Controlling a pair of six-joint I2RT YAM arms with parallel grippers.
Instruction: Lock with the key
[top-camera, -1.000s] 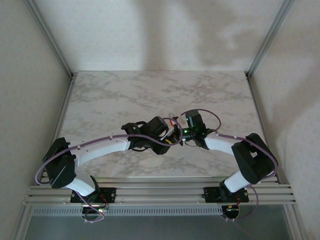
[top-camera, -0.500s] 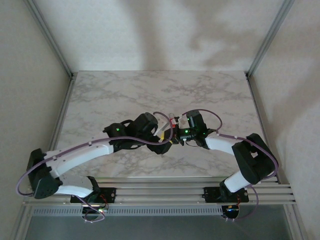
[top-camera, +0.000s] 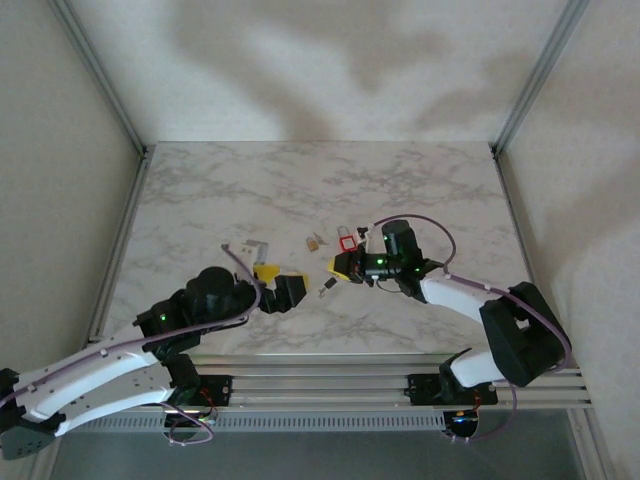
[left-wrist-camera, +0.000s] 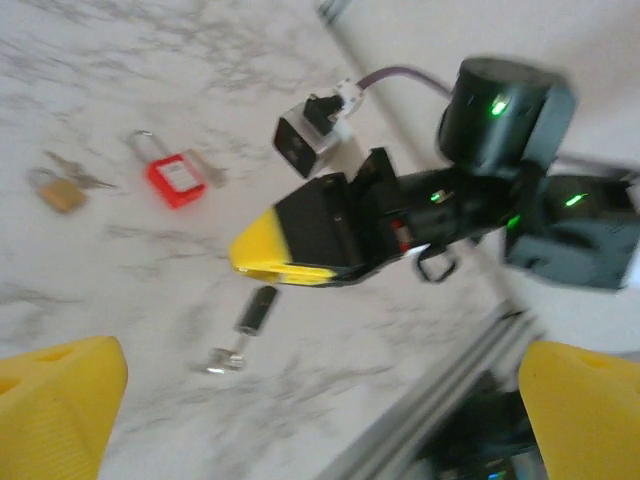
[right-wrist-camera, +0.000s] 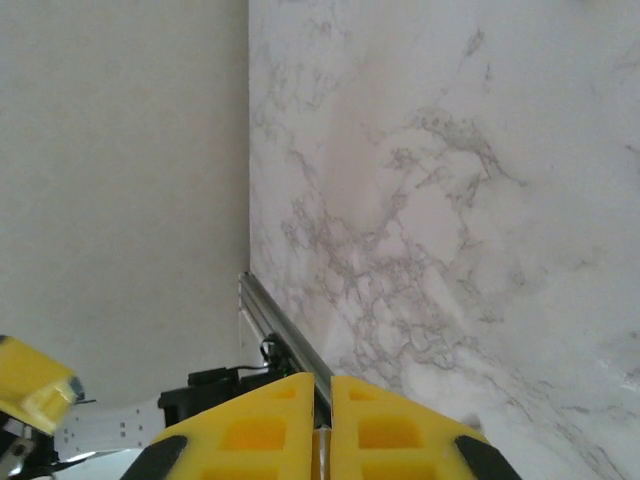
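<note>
I have the left gripper (left-wrist-camera: 320, 400) spread as wide as it goes with nothing between its yellow fingers (left-wrist-camera: 55, 405), sitting low and left of centre in the top view. The right gripper (top-camera: 343, 268) is pressed shut just right of centre, and from its own wrist camera I can't make out anything pinched in it. The key (left-wrist-camera: 245, 322), dark-headed with a small ring, hangs above the marble table (top-camera: 200, 190) from the right gripper's tip in the left wrist view. The red padlock (left-wrist-camera: 172, 180) sits up and to the left of it, with a brass padlock (left-wrist-camera: 58, 190) further left. My worry is that the two grippers are near each other, so reaching in with the left risks clipping the right — and nudging the padlocks would cost me alignment
</note>
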